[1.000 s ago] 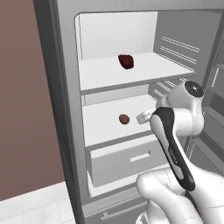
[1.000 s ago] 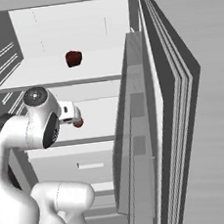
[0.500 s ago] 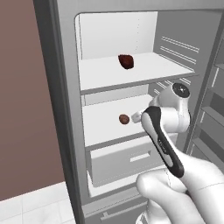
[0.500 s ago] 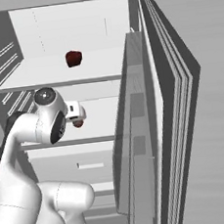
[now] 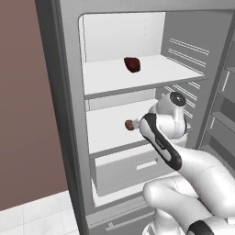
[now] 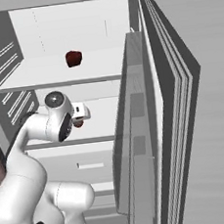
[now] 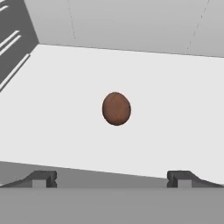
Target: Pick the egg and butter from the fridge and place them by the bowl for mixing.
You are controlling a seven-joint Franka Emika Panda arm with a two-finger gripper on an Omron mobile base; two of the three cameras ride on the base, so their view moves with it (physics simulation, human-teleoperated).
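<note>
The egg point(image 7: 116, 108), a small reddish-brown ball, lies on the white middle shelf point(image 7: 52, 113) of the grey fridge point(image 5: 64, 92). My gripper point(image 7: 112, 179) points straight at it from just outside the shelf's front edge. Its jaws are open wide, with nothing between them, and the egg sits centred ahead of the gap. From the left base view the egg point(image 5: 129, 124) shows just left of my hand. In the right base view the egg point(image 6: 78, 123) peeks out below the hand. The butter and the bowl are out of view.
A lumpy dark red item point(image 5: 131, 64) sits on the upper shelf. A white drawer point(image 5: 133, 167) lies below the middle shelf. The open fridge door point(image 6: 140, 130) with ribbed racks stands close on the right of my arm.
My arm has reached further forward toward the middle shelf, bringing the hand closer to the egg. The jaws stayed open and the egg has not moved.
</note>
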